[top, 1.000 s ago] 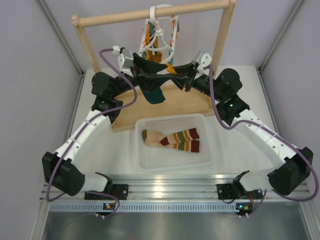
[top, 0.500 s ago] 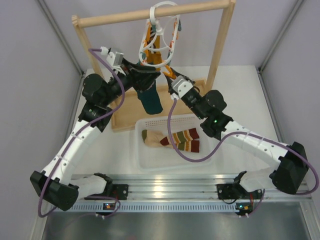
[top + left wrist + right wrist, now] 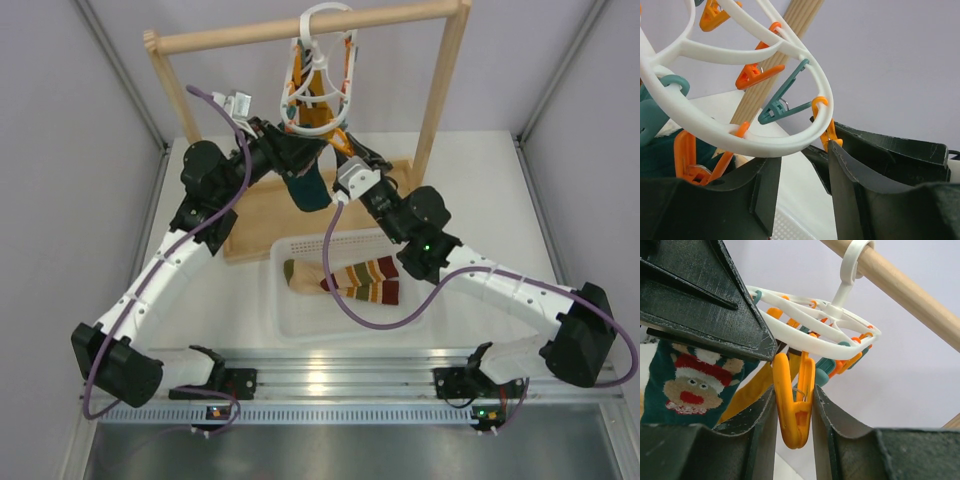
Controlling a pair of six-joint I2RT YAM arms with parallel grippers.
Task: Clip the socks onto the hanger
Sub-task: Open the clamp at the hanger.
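Hanger (image 3: pixel 775 146) hangs just above both grippers. Right gripper (image 3: pixel 795 400) pinches an orange clip (image 3: pixel 794 412) on it. Left gripper (image 3: pixel 802 185) part-open, nothing seen between its jaws. Teal sock (image 3: pixel 687 385) hangs left of right gripper. Striped socks (image 3: pixel 355 278) lie in basket (image 3: pixel 285 312), well below both.

I am working in a lab test cell: plain grey walls (image 3: pixel 60 150) box in a white table (image 3: pixel 480 170), and both robot arms (image 3: pixel 165 270) are bolted to an aluminium rail (image 3: pixel 340 368) at its near edge.
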